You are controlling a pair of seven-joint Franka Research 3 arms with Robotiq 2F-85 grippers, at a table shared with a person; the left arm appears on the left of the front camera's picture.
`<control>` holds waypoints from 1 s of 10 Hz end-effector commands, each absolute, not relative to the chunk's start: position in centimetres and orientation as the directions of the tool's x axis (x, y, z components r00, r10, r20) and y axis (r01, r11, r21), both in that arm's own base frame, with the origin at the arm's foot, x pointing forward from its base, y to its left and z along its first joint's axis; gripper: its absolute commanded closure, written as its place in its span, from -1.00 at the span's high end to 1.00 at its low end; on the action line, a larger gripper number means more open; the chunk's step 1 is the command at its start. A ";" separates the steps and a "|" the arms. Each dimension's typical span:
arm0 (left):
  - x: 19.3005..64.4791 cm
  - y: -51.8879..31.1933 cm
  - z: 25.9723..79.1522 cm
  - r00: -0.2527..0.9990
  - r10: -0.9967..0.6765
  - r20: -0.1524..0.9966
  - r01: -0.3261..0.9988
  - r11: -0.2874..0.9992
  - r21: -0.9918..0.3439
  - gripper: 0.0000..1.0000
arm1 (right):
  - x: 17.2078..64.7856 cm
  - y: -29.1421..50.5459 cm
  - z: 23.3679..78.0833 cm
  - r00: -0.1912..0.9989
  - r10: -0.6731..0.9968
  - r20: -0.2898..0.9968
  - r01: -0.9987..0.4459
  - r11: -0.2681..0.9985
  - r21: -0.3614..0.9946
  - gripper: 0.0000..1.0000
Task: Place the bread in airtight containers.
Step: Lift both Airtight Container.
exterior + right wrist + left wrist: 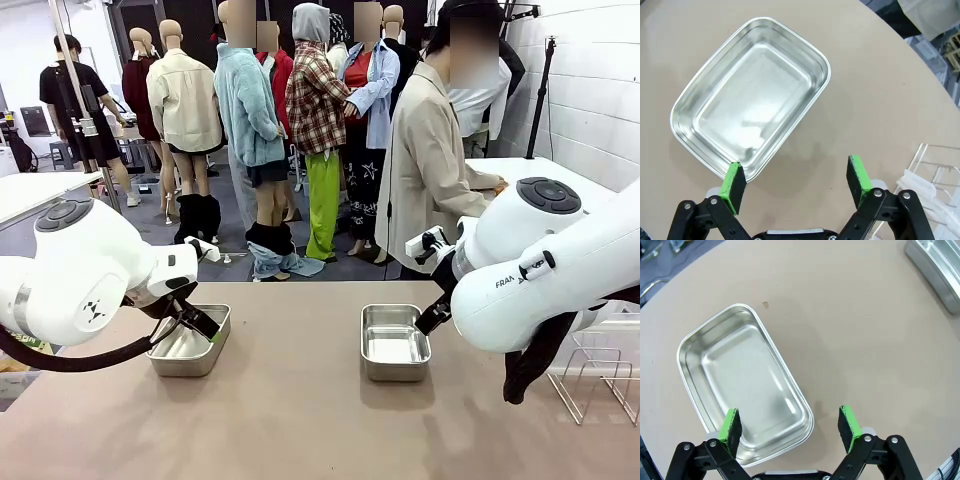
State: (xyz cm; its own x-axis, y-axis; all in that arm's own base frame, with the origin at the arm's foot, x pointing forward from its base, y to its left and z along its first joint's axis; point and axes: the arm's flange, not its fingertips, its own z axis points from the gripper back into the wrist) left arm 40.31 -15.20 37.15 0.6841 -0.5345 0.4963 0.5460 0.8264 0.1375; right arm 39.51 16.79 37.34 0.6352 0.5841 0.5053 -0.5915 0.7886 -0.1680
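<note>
Left hand [790,421] hangs wide and empty over the left tin [740,380], right hand [796,172] likewise over the right tin [750,95]; I log both tins bare, unlidded, nothing placed yet.

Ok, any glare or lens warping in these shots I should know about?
Left wrist view: the wide lens bows the table edge into a curve; the left tin shows soft reflections. Right wrist view: same curving, brighter glare on the right tin floor. Front view: even light, soft shadows beside both tins, little distortion.
</note>
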 end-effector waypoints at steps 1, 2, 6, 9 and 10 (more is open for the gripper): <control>40.3 -15.1 37.1 0.685 -0.533 0.496 0.545 0.827 0.137 1.00 | 39.5 16.8 37.3 0.637 0.582 0.506 -0.590 0.790 -0.166 1.00; 40.3 -15.1 37.1 0.685 -0.533 0.496 0.545 0.827 0.137 1.00 | 39.5 16.8 37.3 0.637 0.582 0.506 -0.590 0.790 -0.166 1.00; 40.3 -15.2 37.2 0.684 -0.535 0.496 0.546 0.826 0.138 1.00 | 39.5 16.8 37.3 0.635 0.584 0.505 -0.592 0.789 -0.168 1.00; 40.6 -13.9 45.0 0.561 -0.596 0.574 0.544 0.788 0.287 1.00 | 39.8 16.1 43.6 0.531 0.532 0.659 -0.526 0.817 -0.236 1.00; 40.4 -12.5 47.7 0.548 -0.608 0.574 0.510 0.787 0.346 1.00 | 40.1 14.4 46.0 0.512 0.484 0.710 -0.461 0.852 -0.248 1.00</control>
State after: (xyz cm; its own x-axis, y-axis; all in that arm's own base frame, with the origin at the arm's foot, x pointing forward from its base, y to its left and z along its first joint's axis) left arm 41.06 -13.72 45.26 0.5649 -0.5830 0.5840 0.5423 0.7957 0.2697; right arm 40.33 15.59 44.43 0.5451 0.5217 0.6563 -0.5250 0.8227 -0.2180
